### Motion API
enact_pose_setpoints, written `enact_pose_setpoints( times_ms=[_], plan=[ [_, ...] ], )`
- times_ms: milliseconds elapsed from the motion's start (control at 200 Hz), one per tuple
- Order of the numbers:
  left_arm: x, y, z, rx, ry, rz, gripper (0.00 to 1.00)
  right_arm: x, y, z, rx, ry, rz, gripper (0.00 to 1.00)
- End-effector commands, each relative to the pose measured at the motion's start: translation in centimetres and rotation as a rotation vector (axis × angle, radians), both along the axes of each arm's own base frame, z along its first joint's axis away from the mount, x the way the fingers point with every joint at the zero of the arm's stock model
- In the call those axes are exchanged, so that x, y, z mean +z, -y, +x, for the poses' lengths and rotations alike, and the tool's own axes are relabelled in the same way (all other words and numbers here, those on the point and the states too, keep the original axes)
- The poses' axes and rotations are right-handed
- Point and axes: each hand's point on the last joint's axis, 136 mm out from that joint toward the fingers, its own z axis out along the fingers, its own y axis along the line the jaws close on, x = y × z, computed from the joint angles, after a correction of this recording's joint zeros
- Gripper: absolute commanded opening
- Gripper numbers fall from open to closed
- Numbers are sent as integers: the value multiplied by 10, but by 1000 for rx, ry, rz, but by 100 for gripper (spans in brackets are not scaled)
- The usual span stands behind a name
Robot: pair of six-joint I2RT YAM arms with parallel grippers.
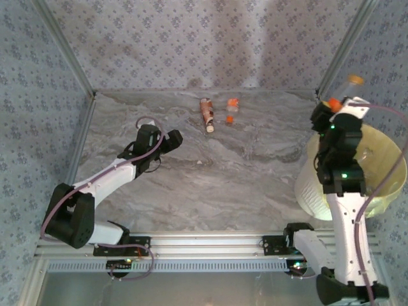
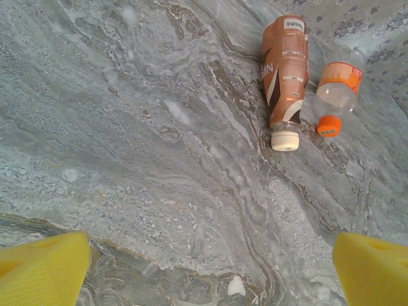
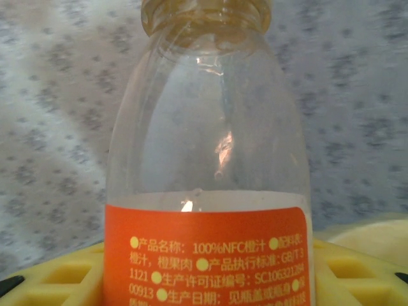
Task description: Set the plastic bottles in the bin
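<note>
Bottles (image 1: 206,113) lie well left of the bin (image 1: 395,167). Left tool (image 1: 173,139) hangs wide open, farthest from the bin. Brown-labelled bottle (image 2: 285,70) and orange-capped bottle (image 2: 338,89) lie side by side on the worktop (image 1: 223,185). Right tool (image 1: 338,109) grips an orange-labelled bottle (image 3: 207,255) at the bin's left edge.

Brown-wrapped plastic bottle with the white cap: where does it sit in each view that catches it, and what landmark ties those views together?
Top external: the brown-wrapped plastic bottle lies at the far middle of the marble table, white cap toward the near edge.
Left wrist: the same bottle is at upper right, cap pointing down the frame.
Shared landmark: the small clear bottle with orange label and cap, just right of it in both.
</note>
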Motion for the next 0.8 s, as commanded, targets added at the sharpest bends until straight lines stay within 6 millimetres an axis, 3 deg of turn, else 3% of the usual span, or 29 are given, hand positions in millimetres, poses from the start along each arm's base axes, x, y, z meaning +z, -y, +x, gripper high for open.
enact_pose_setpoints(
  times_ms=[0, 190, 375, 540, 680, 719, 794],
  plan=[
    [10, 4, 4, 0, 26, -31, 98, -19, 4, -15, 58, -161, 57, 38],
    [10, 2, 5, 8, 32, -24, 98, -44, 40, -36, -10, -357, 60, 39],
    [19, 12, 13, -30, 25, -16, 98, -54, 46, -51, 6, -375, -36, 38],
    [22, 21, 18, -53, 20, -30, 98, -79, 53, -60, -17, -487, -49, 41],
    [24, 26, 20, -61, 19, -46, 98, -83, 64, -67, -78, -524, -80, 41],
    [25, 27, 20, -61, 17, -49, 98, -86, 64, -67, -74, -542, -87, 43],
    [26, 28, 21, -62, 17, -53, 98, -93, 66, -71, -83, -574, -86, 58]
  ],
)
